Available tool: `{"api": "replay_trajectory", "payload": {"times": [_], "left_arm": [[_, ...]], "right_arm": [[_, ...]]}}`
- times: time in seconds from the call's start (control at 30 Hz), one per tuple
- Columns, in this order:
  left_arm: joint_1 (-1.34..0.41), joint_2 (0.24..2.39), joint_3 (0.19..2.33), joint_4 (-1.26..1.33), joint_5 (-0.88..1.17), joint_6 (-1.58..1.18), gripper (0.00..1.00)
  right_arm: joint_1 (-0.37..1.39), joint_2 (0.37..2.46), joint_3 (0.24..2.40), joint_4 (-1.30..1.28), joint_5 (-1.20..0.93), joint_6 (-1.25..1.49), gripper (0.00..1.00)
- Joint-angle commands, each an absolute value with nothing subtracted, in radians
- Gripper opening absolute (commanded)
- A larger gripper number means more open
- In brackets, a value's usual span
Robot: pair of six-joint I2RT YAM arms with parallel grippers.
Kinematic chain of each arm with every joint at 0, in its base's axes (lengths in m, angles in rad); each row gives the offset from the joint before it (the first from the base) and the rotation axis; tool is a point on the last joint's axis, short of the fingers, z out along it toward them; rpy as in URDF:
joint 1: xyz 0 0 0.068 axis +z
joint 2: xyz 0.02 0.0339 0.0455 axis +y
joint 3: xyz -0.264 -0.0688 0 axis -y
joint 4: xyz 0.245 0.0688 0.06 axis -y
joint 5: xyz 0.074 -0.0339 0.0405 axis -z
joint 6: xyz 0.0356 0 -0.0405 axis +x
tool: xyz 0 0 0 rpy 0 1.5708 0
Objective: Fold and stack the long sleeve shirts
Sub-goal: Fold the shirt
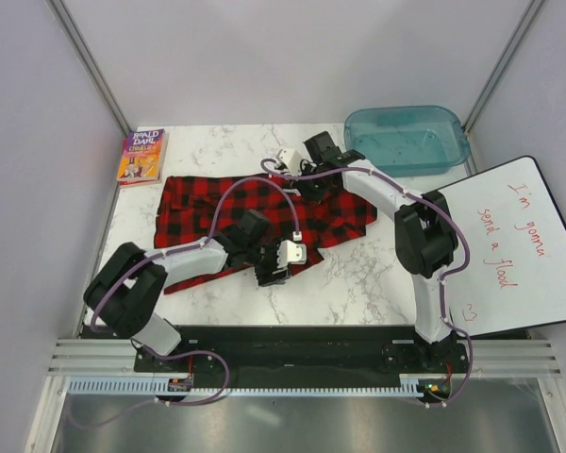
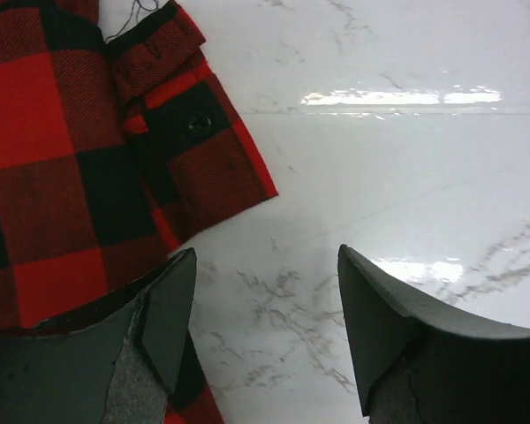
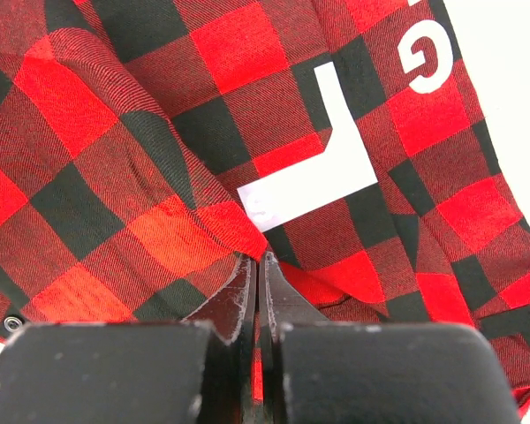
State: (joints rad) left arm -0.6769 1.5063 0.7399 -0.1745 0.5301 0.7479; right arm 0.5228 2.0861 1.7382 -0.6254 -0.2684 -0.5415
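Observation:
One long sleeve shirt (image 1: 228, 212), red-and-black buffalo check, lies spread across the middle of the marble table. My left gripper (image 1: 272, 272) is open and empty at the shirt's near edge; in the left wrist view (image 2: 265, 296) bare marble lies between its fingers, with a buttoned sleeve cuff (image 2: 190, 146) just ahead and to the left. My right gripper (image 1: 307, 179) is at the shirt's far edge. In the right wrist view (image 3: 258, 265) it is shut on a fold of the shirt (image 3: 203, 221), beside white block lettering (image 3: 314, 172).
A colourful paperback book (image 1: 141, 156) lies at the far left. A teal plastic bin (image 1: 406, 139) stands at the far right. A whiteboard with red writing (image 1: 514, 245) lies along the right side.

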Motion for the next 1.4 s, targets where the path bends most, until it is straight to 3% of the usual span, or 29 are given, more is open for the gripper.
{"api": "replay_trajectory", "payload": {"times": [0.0, 0.53, 0.8, 0.93, 1.03, 1.13, 1.37], "left_arm": [[-0.707, 1.589, 0.842, -0.051, 0.451, 0.758, 0.72], [-0.758, 1.775, 1.052, -0.265, 0.506, 0.827, 0.76], [-0.792, 1.822, 1.091, -0.341, 0.475, 0.859, 0.69], [-0.801, 1.792, 1.060, -0.339, 0.474, 0.888, 0.56], [-0.805, 1.758, 1.048, -0.339, 0.476, 0.888, 0.57], [-0.807, 1.703, 1.031, -0.321, 0.477, 0.873, 0.64], [-0.808, 1.683, 1.026, -0.321, 0.479, 0.880, 0.64]], "right_arm": [[0.520, 2.086, 1.758, -0.624, -0.298, -0.528, 0.00], [0.511, 2.094, 1.761, -0.617, -0.301, -0.499, 0.01], [0.511, 2.083, 1.752, -0.609, -0.310, -0.494, 0.02], [0.509, 2.083, 1.743, -0.604, -0.307, -0.499, 0.02], [0.509, 2.085, 1.743, -0.601, -0.314, -0.499, 0.02], [0.509, 2.089, 1.744, -0.600, -0.319, -0.495, 0.02], [0.509, 2.092, 1.747, -0.595, -0.319, -0.497, 0.02]]}}
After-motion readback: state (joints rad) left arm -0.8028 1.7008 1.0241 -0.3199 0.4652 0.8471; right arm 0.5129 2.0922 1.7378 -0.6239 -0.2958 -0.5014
